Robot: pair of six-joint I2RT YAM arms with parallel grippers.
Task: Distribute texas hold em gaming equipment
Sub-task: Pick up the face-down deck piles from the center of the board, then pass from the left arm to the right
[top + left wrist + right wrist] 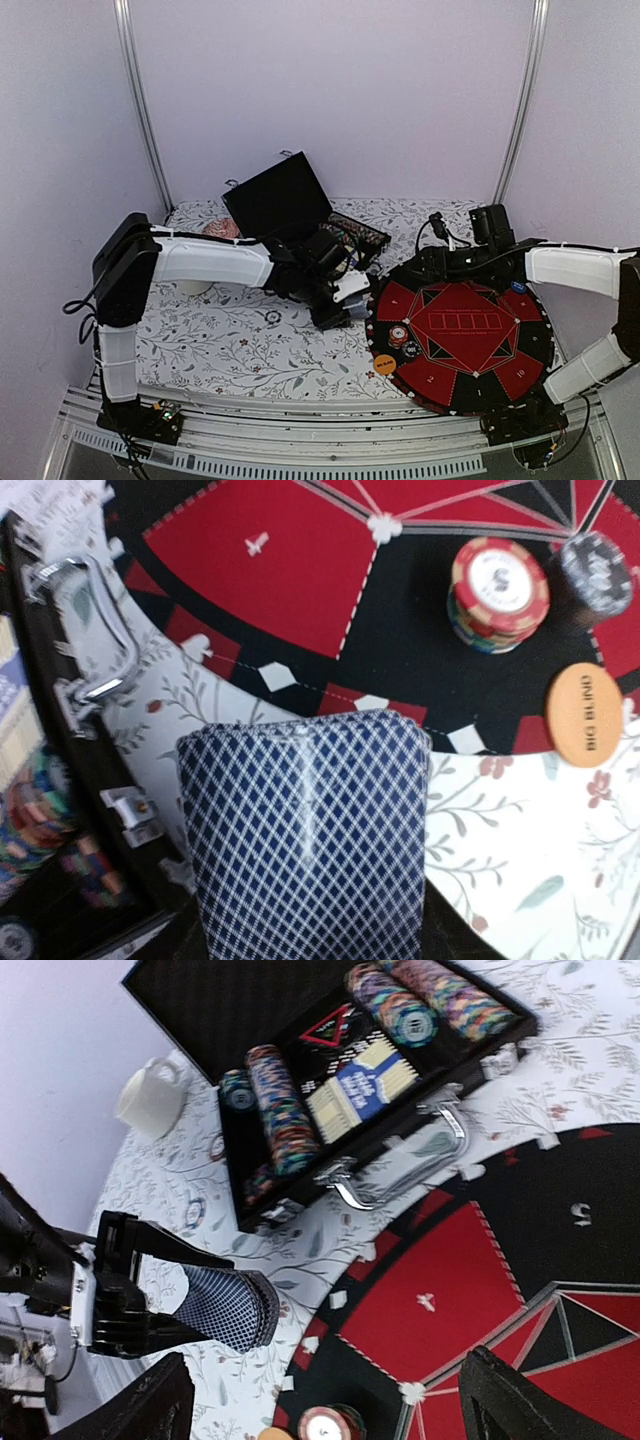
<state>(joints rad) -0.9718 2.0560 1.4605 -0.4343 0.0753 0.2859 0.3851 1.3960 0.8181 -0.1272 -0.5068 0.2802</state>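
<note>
I'm working in a lab test booth. Plain pale walls and metal posts enclose my table, with an aluminium rail in front.

I'm getting soft, even light, faint shadows. My left cam's blurring the dark chip & edges; chrome handle is glinting; card deck is showing sharp.

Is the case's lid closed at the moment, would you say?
No, the case lies open, its lid raised and the chips showing inside.
</note>
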